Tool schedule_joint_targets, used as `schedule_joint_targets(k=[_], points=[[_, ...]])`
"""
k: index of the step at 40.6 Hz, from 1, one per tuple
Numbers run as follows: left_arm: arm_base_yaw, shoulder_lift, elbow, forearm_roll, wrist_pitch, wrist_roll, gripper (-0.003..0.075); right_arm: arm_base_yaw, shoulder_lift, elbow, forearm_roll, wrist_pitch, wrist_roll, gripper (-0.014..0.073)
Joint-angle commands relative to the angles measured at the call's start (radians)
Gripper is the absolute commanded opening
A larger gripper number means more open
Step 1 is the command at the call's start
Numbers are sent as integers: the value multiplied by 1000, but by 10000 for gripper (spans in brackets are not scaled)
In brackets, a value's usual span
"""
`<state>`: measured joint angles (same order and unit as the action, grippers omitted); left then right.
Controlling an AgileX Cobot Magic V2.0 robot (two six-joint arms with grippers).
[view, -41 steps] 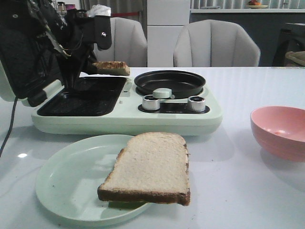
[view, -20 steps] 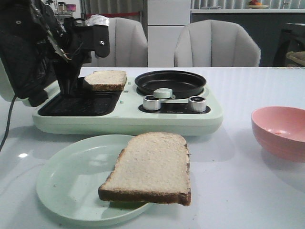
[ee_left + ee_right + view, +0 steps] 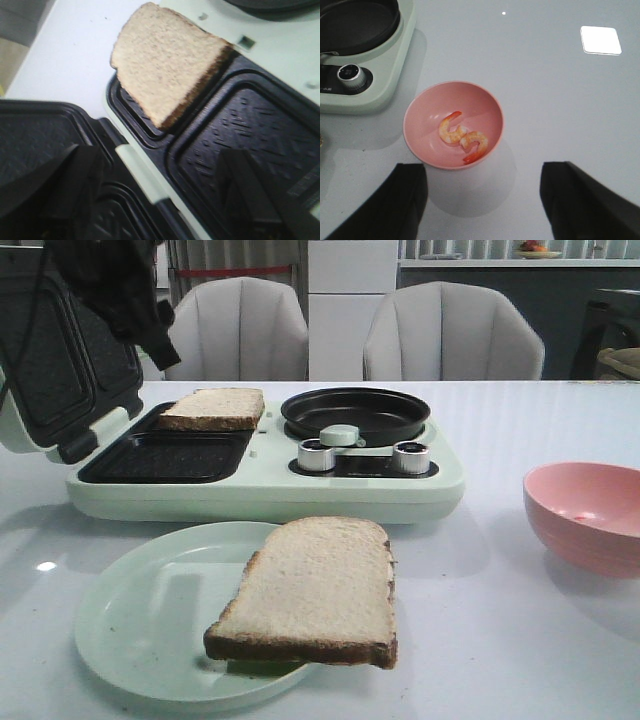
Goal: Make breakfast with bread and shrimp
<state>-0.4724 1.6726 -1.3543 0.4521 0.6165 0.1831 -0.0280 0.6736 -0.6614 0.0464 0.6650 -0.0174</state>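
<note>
One bread slice (image 3: 213, 408) tilted on sandwich-maker rim, another (image 3: 313, 592) overhanging the plate, two shrimp (image 3: 462, 139) in pink bowl

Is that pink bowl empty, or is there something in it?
Not empty. The right wrist view shows two shrimp lying on the bottom of the bowl; the front view is too low to show them.

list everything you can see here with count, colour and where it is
bread: 2 slices, pale beige with brown crust; one lying across the far edge of the grill plate, the other on the plate, overhanging its rim
shrimp: 2, orange-pink, in the bowl
bowl: 1, pink, on the table's right
plate: 1, pale green, front of table
breakfast maker: 1, pale green, lid open, black round pan on its right
chairs: 2, grey, behind table
left gripper: open, above the grill plate
right gripper: open, above the bowl
</note>
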Motion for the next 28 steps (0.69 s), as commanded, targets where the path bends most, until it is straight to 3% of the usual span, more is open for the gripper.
schedule_joint_targets(k=[1,13,28], points=[[-17,-125,-36,-108,66,-15,517,-1,3,-28,0,-80,-5,577],[-11,-415,102,-506,106,-17,517,-1,2,-28,0,-80,-5,577],[-22,-802,439,-553,96,-17,477,-1,2,-28,0,-80,-5,577]])
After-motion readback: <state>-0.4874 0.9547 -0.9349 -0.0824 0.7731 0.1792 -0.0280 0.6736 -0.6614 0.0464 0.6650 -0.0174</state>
